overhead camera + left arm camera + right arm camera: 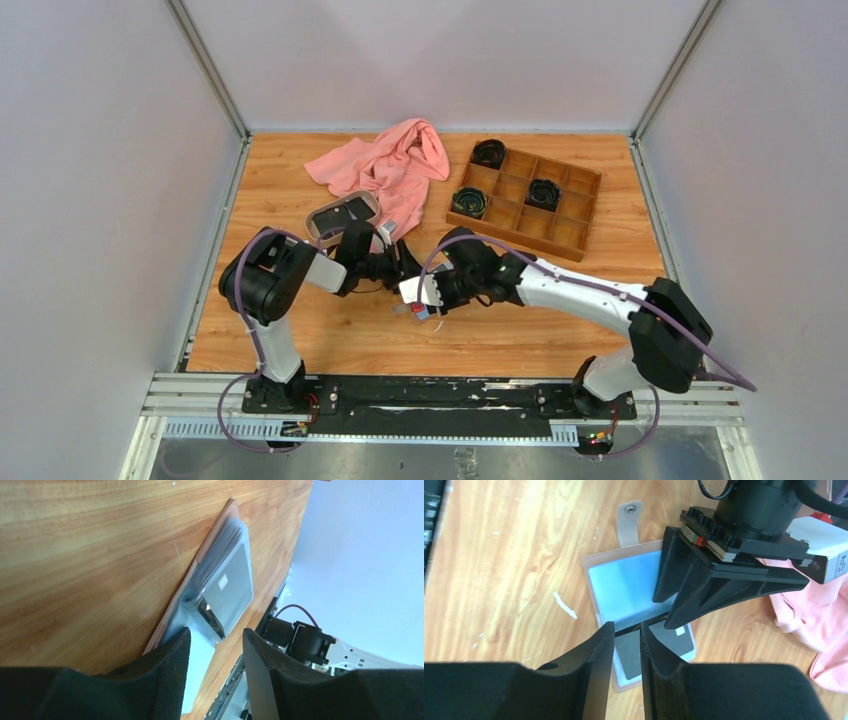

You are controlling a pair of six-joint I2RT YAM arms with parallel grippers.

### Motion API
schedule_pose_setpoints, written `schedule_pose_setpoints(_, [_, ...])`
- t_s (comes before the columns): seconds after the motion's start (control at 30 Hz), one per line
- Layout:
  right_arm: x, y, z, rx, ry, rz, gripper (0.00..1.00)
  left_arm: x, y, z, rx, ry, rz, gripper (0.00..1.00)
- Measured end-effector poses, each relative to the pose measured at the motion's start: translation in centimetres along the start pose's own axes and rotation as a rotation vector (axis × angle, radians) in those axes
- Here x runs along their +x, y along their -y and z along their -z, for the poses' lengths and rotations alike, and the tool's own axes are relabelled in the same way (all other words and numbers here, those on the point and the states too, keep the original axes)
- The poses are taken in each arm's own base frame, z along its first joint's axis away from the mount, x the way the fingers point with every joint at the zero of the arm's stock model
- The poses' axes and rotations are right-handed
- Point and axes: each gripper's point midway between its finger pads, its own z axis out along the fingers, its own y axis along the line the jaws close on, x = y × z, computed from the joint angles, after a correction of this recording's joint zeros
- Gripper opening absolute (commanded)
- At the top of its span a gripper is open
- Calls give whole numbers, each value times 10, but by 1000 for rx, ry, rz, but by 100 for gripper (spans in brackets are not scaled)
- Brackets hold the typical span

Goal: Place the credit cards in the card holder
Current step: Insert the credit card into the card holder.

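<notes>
The card holder lies unfolded, lining up, on the worktop just in front of its middle, with a dark credit card seated in one pocket; the left gripper rests parted fingers on the lining, and the right gripper hovers over the card, jaws slightly apart, gripping nothing.

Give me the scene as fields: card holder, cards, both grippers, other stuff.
card holder: lying open, blue lining up
dark card: on the lower half, seems partly in a pocket
left gripper: open, pressing down on the card holder
right gripper: jaws slightly apart, over the dark card
tray: loose cards inside
other: pink cloth, wooden box
</notes>
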Motion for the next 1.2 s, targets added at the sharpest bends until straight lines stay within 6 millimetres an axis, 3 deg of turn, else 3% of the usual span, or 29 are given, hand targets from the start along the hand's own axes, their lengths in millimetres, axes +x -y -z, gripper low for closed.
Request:
schedule_pose_setpoints(0.1, [-13,-6,20,-67,83,-20,33,0,2,4,-11,19,-5,52])
schedule_pose_setpoints(0.3, [-12,-20,57,-141,161,-82,46,1,11,15,-10,56,-31,54])
schedule_pose_setpoints(0.47, [-15,-20,89,-115,228,-114,50,8,12,28,-12,83,-49,55])
schedule_pose_setpoints(0.67, [-3,-16,107,-94,262,-195,50,15,17,48,-11,132,-99,57])
schedule_pose_setpoints(1.07, [13,-18,133,-60,274,-324,55,16,66,95,28,267,-369,61])
schedule_pose_setpoints(1.2, [18,-13,148,-2,276,-360,60,7,92,120,-29,325,-498,69])
